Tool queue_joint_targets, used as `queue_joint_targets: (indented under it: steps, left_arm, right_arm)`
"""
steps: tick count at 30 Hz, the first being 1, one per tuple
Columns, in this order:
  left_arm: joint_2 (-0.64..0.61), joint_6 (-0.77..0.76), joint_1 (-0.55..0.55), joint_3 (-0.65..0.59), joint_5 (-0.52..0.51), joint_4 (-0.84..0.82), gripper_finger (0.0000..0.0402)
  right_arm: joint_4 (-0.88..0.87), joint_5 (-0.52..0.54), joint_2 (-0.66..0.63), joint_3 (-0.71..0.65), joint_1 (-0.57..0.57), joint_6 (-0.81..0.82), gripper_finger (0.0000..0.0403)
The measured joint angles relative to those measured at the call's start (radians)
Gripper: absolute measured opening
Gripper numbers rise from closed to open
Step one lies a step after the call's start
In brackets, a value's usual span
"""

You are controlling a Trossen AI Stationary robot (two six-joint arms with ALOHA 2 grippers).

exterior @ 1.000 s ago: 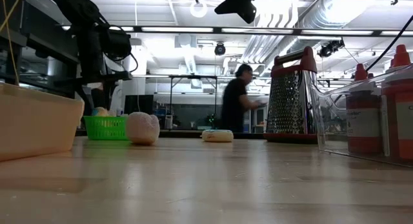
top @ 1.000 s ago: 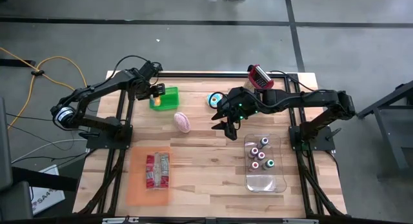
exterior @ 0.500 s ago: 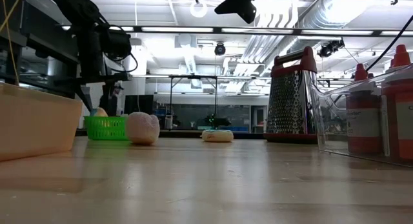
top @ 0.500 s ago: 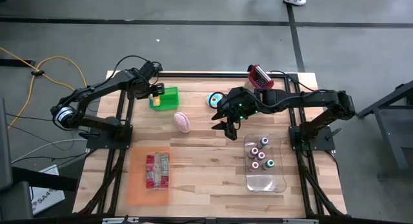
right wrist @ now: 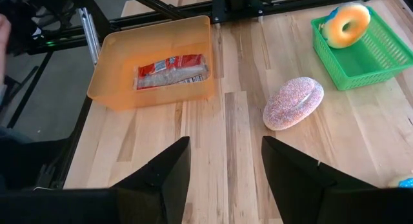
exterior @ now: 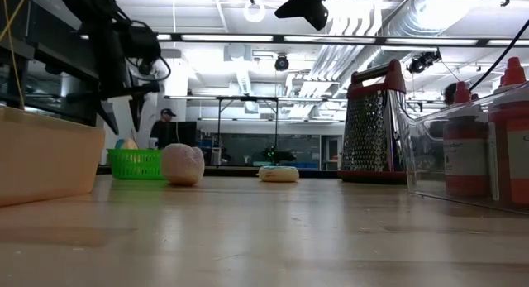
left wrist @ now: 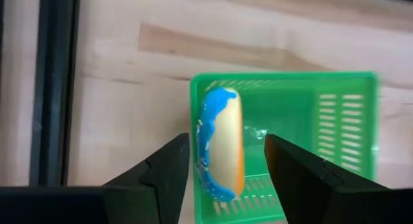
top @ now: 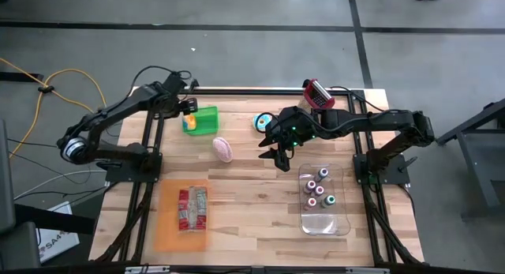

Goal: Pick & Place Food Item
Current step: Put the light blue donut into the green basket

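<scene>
- Even overhead light falls on the worktop (top: pixel 252 203); shadows under the arms are short and soft.
- In the low view, ceiling strip lights (exterior: pixel 248 37) glare white and leave the arms as dark silhouettes.
- The green basket (left wrist: pixel 335 121) looks slightly soft in the left wrist view.
- The near worktop is blurred in the low view.

Donut (left wrist: pixel 222 143) in basket (left wrist: pixel 335 130), bun (top: pixel 223 149) right of basket

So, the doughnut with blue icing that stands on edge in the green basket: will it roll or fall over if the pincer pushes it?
The doughnut probably tips rather than rolls: it stands on its thin edge, leaning at the green basket wall. Its round ring shape could roll on open wood, but the basket's walls would likely stop it. It looks light, so a small push may topple it.
</scene>
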Motion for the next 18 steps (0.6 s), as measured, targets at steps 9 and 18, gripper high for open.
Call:
queue_joint_targets:
  steps: [9, 18]
  left_arm:
    - [-0.121, 0.133, -0.035, 0.001, 0.041, 0.068, 0.0195]
    - [-0.123, 0.281, -0.198, 0.001, 0.074, 0.208, 0.0195]
  right_arm:
    - [0.000, 0.000, 0.000, 0.000, 0.000, 0.000, 0.0179]
    - [0.000, 0.000, 0.000, 0.000, 0.000, 0.000, 0.0179]
